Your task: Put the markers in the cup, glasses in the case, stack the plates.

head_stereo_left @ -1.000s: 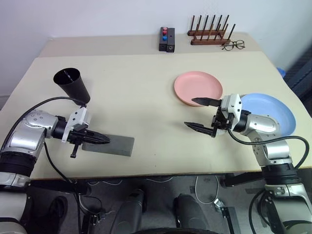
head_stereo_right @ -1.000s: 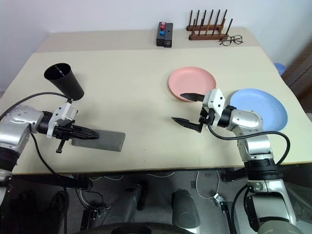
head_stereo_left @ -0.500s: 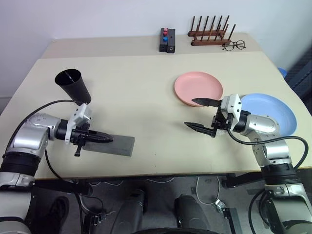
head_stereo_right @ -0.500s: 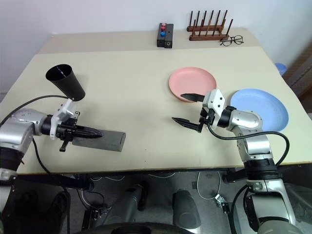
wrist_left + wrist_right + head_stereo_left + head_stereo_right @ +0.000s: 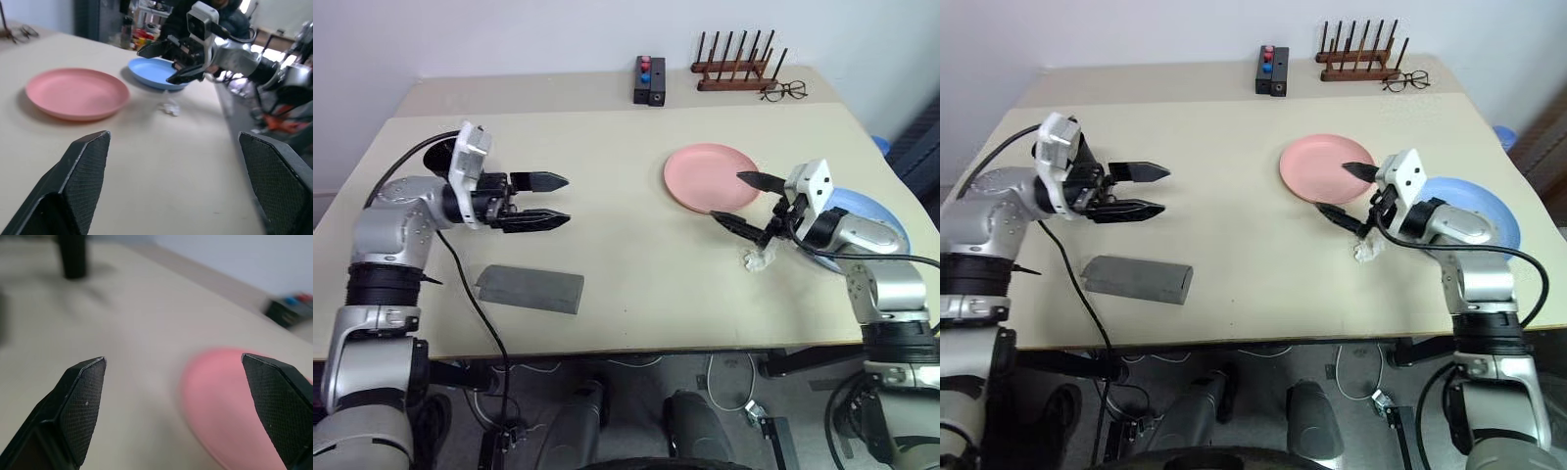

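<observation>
**Both pincers wide and empty above the table**

We look down on a broad beige table (image 5: 607, 176) set against a pale wall. On its far edge stand a wooden peg rack (image 5: 734, 61), a small black box with red and blue buttons (image 5: 649, 80) and thin clear spectacles (image 5: 782, 91).

The pink plate (image 5: 705, 176) lies right of centre; the blue plate (image 5: 871, 217) lies just beside it, nearer the right edge, partly behind our right arm. The grey case (image 5: 530, 289) rests shut near the front left edge. The black cup (image 5: 438, 157) stands behind our left wrist, mostly hidden. A small crumpled white scrap (image 5: 759, 258) lies near the blue plate.

Our left gripper (image 5: 551, 201) hangs spread wide, holding nothing, above and beyond the case, pointing toward the plates. Our right gripper (image 5: 739, 200) gapes equally wide and empty over the pink plate's near rim.
</observation>
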